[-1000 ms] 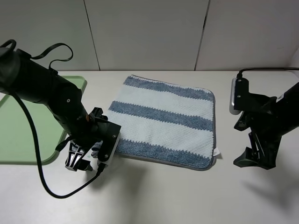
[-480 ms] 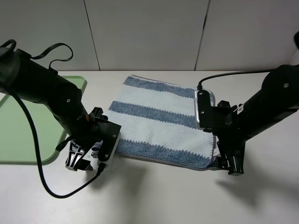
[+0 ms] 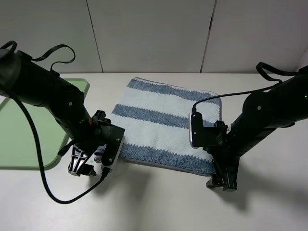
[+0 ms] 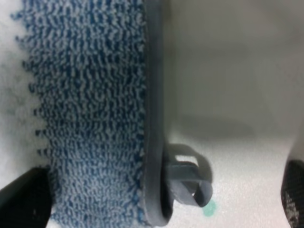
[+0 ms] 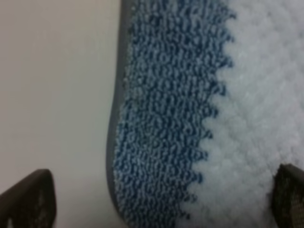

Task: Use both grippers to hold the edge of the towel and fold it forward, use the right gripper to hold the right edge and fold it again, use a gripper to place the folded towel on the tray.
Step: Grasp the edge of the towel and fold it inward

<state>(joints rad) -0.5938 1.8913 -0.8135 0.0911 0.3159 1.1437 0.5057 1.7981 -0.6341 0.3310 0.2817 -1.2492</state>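
The overhead camera showed the towel (image 3: 168, 125) lying flat and unfolded on the white table (image 3: 159, 207), with the pale-green tray (image 3: 26, 139) well apart at the table's left side. The left gripper (image 3: 81, 166) was down at the towel's near-left corner and the right gripper (image 3: 222, 180) at its near-right corner, though from that height the spread of the jaws was hard to judge. The wrist cameras settled it: each pair of black fingertips (image 4: 23, 202) stood wide apart (nothing between them was pinched), straddling the grey hem (image 4: 153, 109). Only the left wrist view caught the small corner loop (image 4: 187, 180) on bare table beside the piping. The right wrist view showed fingertips (image 5: 28, 199) flanking the blue stripe's curved edge.
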